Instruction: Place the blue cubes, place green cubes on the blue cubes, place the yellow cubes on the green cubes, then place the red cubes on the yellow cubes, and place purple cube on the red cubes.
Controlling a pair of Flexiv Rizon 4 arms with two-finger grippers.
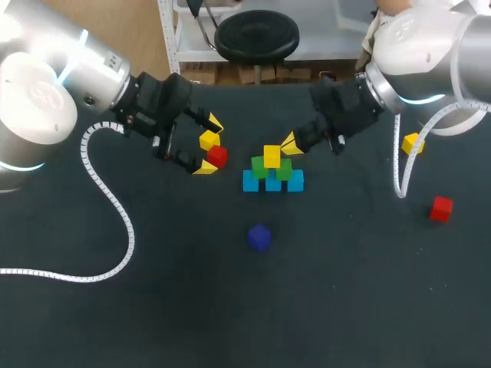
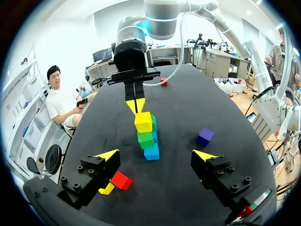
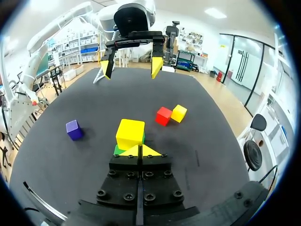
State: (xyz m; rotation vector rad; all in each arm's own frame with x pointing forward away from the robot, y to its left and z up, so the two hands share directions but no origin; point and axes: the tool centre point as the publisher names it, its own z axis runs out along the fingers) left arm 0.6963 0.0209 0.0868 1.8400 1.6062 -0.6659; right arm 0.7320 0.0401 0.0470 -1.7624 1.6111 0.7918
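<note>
Head view: dark tabletop [image 1: 345, 307], purple cube [image 1: 259, 237] apart.

**Table** [image 1: 153, 322]: dark top.

**Stack**, near the table's middle:
- three blue cubes [image 1: 273, 183] in a row with small gaps
- two green cubes [image 1: 260, 167] on them
- top yellow cube [image 1: 271, 156] on the green pair

**Purple cube** [image 1: 259, 237]: alone on the near side of the stack, apart from it.

**Left gripper** [image 1: 209, 145]: comes in from the left, fingers spread wide. A second yellow cube [image 1: 209, 139] and a red cube [image 1: 218, 156] lie between them, touching each other.

**Right gripper** [image 1: 291, 144]: comes in from the right, yellow tips together, just beside the top yellow cube.

**Third yellow cube** [image 1: 413, 142] and **second red cube** [image 1: 441, 208]: far right, well apart from each other.

**Left cable** [image 1: 115, 207] and **right cable** [image 1: 398, 172]: white, coiled, one trailing from each arm onto the table.
</note>
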